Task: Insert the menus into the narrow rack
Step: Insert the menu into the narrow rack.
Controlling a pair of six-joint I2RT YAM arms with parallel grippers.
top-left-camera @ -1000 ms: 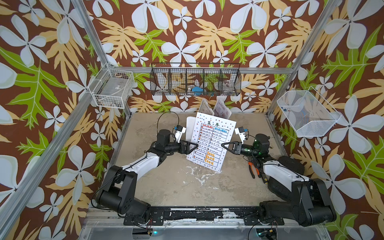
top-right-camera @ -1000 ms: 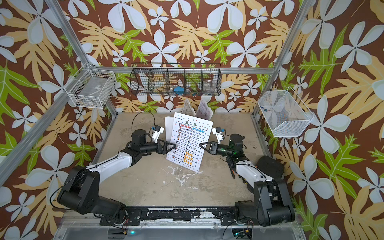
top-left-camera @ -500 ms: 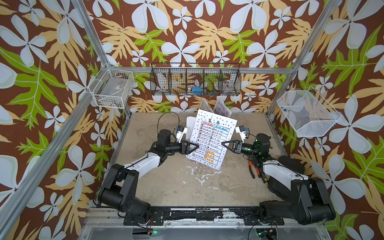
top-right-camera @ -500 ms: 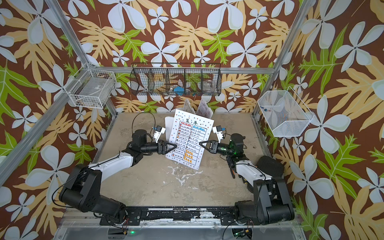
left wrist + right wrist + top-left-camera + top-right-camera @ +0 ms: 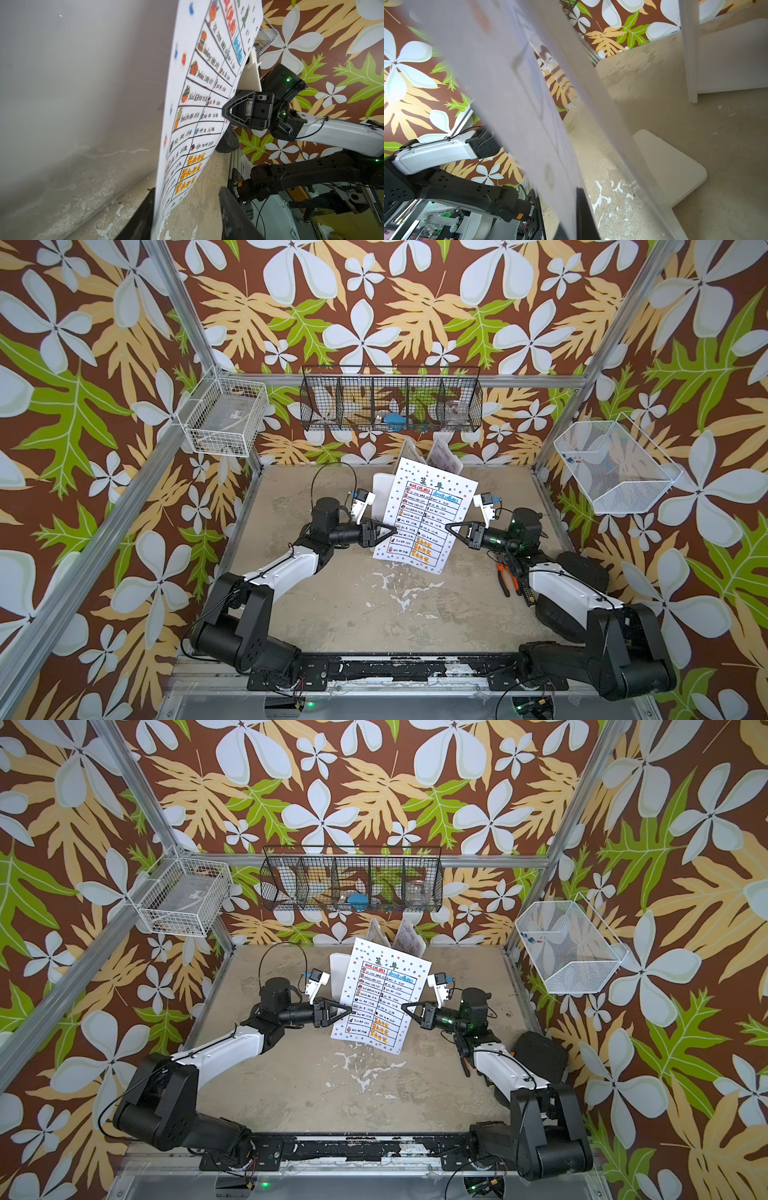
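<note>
- Right gripper (image 5: 451, 526), clenched on the near edge of the large white menu (image 5: 424, 522), holds the sheet on end over the counter (image 5: 374, 605), its long axis close to upright and leaning a little
- Left gripper (image 5: 392, 527) faces it from the opposite edge, released, its jaws astride the paper; in the left wrist view one finger (image 5: 145, 216) lies at the sheet's back and the other stands clear of the printed face
- Just beyond the sheet, away from both grippers, stands the white rack (image 5: 380, 489), nearer the left gripper than the right
- Farther back a pinkish menu (image 5: 446, 455) and a second small menu (image 5: 409, 450) stand upright, apparently slotted in
- The coming move likely runs straight away from both grippers, lower edge leading into a slot
</note>
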